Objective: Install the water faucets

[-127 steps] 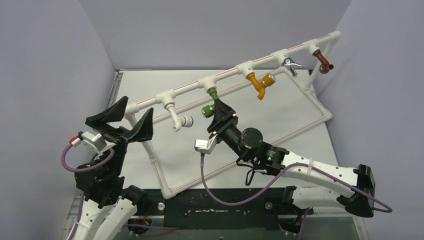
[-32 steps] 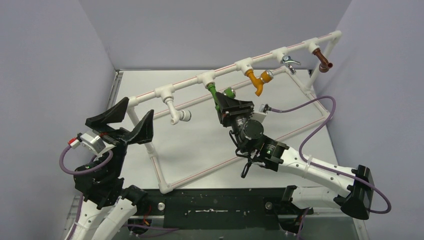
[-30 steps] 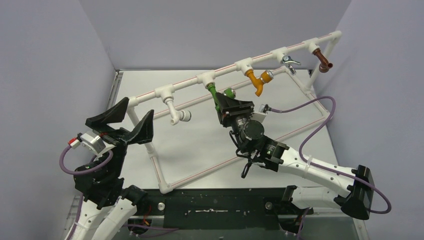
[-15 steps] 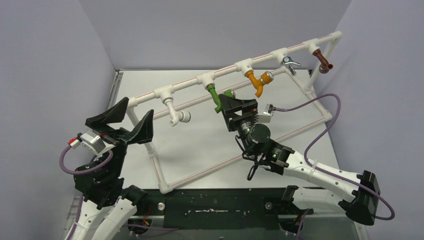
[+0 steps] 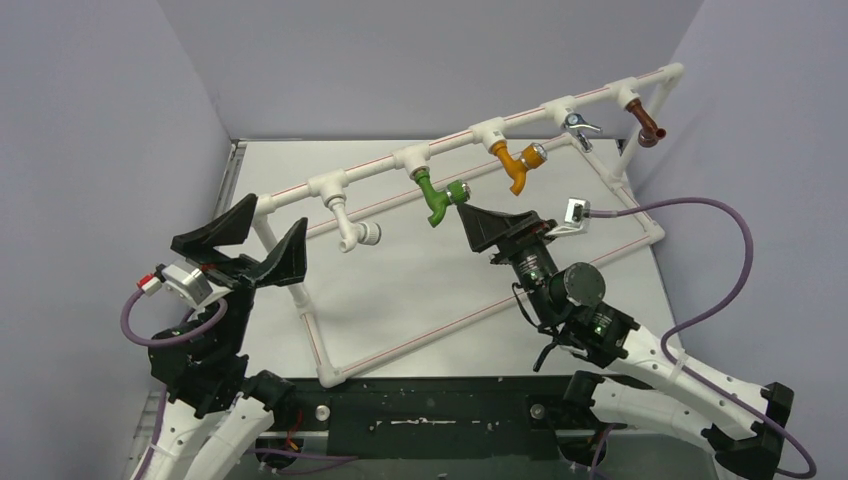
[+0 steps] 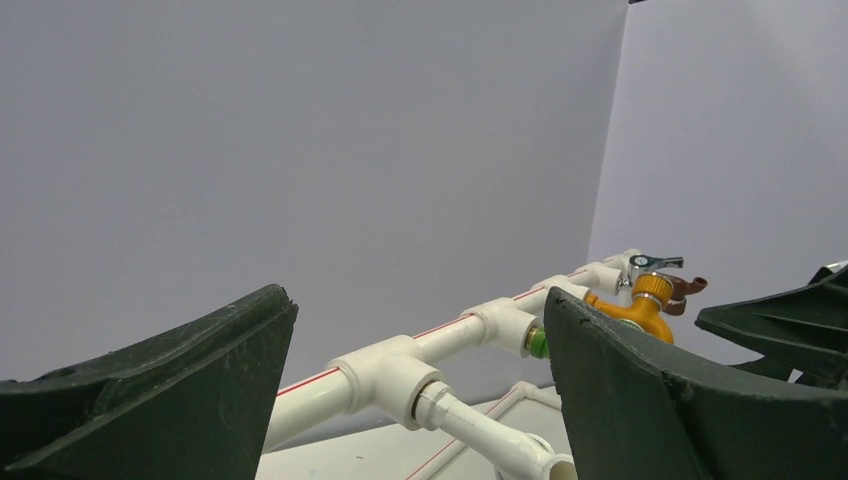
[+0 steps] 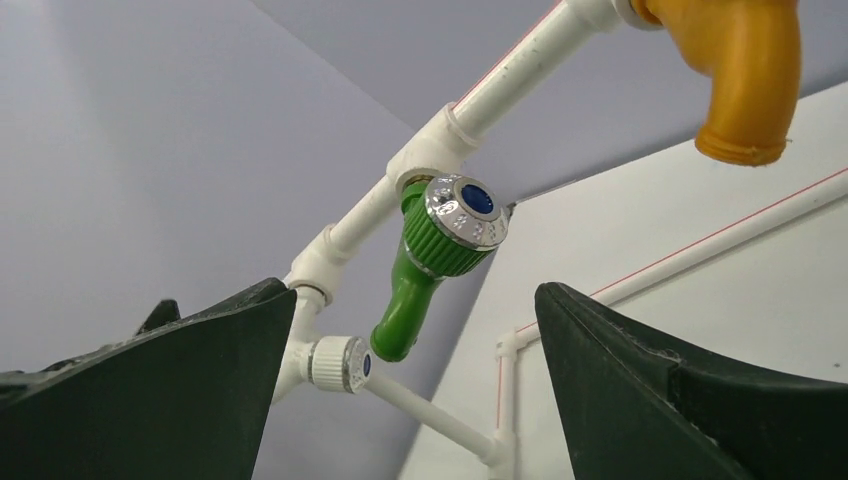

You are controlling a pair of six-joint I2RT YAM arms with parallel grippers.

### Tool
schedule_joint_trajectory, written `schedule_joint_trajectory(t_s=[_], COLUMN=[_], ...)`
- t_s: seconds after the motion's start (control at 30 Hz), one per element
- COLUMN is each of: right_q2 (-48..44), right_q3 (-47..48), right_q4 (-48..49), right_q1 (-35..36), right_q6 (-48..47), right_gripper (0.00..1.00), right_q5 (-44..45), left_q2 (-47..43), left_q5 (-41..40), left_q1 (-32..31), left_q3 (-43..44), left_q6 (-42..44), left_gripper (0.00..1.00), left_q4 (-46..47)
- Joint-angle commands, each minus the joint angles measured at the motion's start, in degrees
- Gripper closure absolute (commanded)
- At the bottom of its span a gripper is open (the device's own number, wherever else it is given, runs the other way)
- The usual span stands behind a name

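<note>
Top external view: table (image 5: 400, 285) carries the long white pipe frame (image 5: 375, 171), top rail running from 8 to 2 o'clock. All five tees on that rail hold a spout. From L to R they are the white faucet (image 5: 350, 232), green faucet (image 5: 433, 200), orange faucet (image 5: 515, 165), silver faucet (image 5: 578, 122) and brown faucet (image 5: 648, 125).

R arm reaches in from 5 o'clock. Right gripper (image 5: 478, 222) has its jaws spread wide w/ nothing between them. Left gripper (image 5: 275, 212) is also spread wide and empty, parked by the frame's L post, well apart from the green faucet, so the R arm is clearly the nearer one.

Key relation: green faucet sits just off the R fingertips at approx 10 o'clock, near but not touching.

Right wrist view has it dead ahead at 12 o'clock, centred between the two black fingers. Its body hangs from the tee w/ long axis running 1 to 7 o'clock, outlet at the bottom. Its chrome-rimmed knob (image 7: 462, 212) faces the camera.

Judgement: install looks close to done. Can't tell whether the green thread is fully home. If another turn is needed, the R gripper would go straight fwd along its own axis and close across the body, not the knob.
</note>
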Motion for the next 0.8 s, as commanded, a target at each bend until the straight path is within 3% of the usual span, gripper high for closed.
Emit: schedule_joint_trajectory(t_s=[0.0,0.53,0.77], right_q2=[-3.9,-1.5,0.2], right_q3=[2.6,19.9,23.3], right_q4=[-0.4,-25.0,-32.5], right_q1=[-0.3,-0.3,-0.2], right_q6=[-19.6,-78.9,-97.4], right_gripper=[0.05,0.09,0.09], right_q5=[-6.7,-24.3,-29.9], left_q2=[0.7,0.8,0.8], left_q5=[-0.4,-0.2,-0.5], left_q1=[0.6,0.9,0.9], left_q3=[0.9,0.8,0.9], left_q6=[0.7,0.6,0.6], left_gripper=[0.06,0.06,0.06], left_q4=[1.1,1.2,1.0])
